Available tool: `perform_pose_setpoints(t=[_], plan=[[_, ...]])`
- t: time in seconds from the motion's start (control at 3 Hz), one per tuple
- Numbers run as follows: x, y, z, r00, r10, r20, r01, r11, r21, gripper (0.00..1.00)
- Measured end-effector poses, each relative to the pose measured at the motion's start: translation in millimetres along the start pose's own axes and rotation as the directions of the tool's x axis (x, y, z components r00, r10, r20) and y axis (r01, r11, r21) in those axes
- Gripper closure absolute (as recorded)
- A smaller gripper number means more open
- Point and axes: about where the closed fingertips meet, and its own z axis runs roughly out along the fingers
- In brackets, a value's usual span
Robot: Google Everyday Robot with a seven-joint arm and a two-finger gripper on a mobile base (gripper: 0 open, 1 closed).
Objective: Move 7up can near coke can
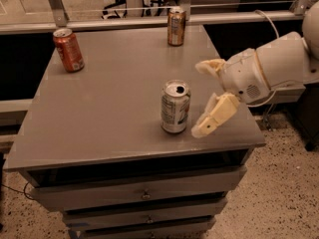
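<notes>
The 7up can (175, 107) stands upright near the front right of the grey table top (114, 88). It is silver-white with a green label and an open pull-tab top. The coke can (69, 50) is red-orange and stands upright at the back left corner. My gripper (202, 98) is open, just right of the 7up can and at its height, with its fingertips pointing left toward the can. One finger (215, 114) is low and close to the can, the other (209, 66) is higher. It does not touch the can.
A brown-gold can (176, 27) stands at the back edge of the table, right of centre. The table is a drawer cabinet with drawer fronts (144, 195) below. A metal rail (149, 20) runs behind it. Speckled floor (284, 193) lies to the right.
</notes>
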Motion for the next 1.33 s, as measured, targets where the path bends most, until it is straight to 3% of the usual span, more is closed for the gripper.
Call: perform_pose_setpoints(t=[0.33, 0.67, 1.0, 1.33], plan=[[-3, 3, 27, 0.991, 0.021, 0.134, -0.017, 0.9992, -0.037, 0.0], [-2, 4, 46, 0.971, 0.06, 0.23, -0.047, 0.997, -0.061, 0.19], [-3, -1, 56, 0.957, 0.073, 0.28, -0.056, 0.9961, -0.067, 0.42], [-8, -15, 50, 0.955, 0.051, 0.291, -0.039, 0.9982, -0.044, 0.65]])
